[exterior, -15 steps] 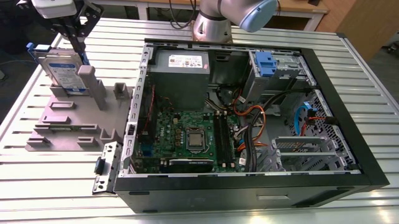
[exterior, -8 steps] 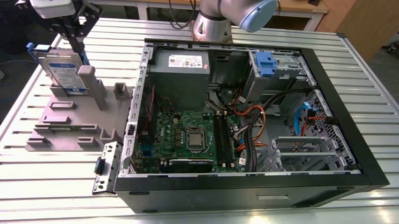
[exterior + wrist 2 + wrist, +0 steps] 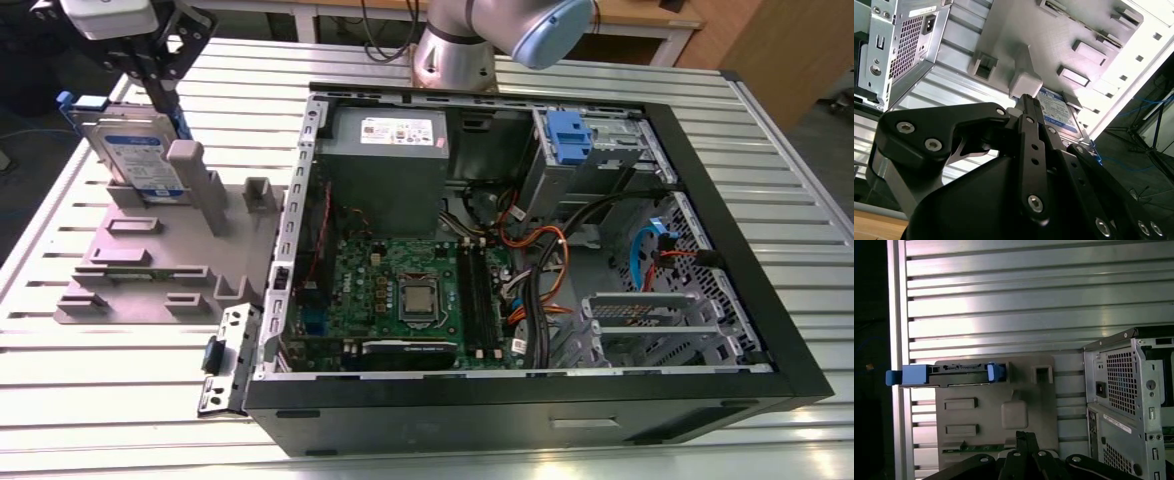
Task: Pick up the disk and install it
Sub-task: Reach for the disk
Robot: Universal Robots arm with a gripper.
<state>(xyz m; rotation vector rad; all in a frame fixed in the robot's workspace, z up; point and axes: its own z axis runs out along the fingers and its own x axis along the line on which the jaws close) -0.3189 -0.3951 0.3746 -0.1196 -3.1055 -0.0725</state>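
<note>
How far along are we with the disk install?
Nothing looks done yet: the disk stands upright in the grey fixture, outside the computer case. In hand: the gripper hangs close above the disk's top edge. Left: both the lift and the install.

Rm shut above disk point(image 3: 140, 150), grey post point(image 3: 187, 170) just beside, PC case point(image 3: 304, 190) nr

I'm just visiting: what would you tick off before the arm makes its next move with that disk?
1. Disk standing upright in the grey holder: ok.
2. Gripper gripping the disk: not ok, it hangs clear of it.
3. Fingers open for a grab: not ok, they look shut.
4. Computer case open: ok.
5. Free bay for the disk: cannot tell.
</note>
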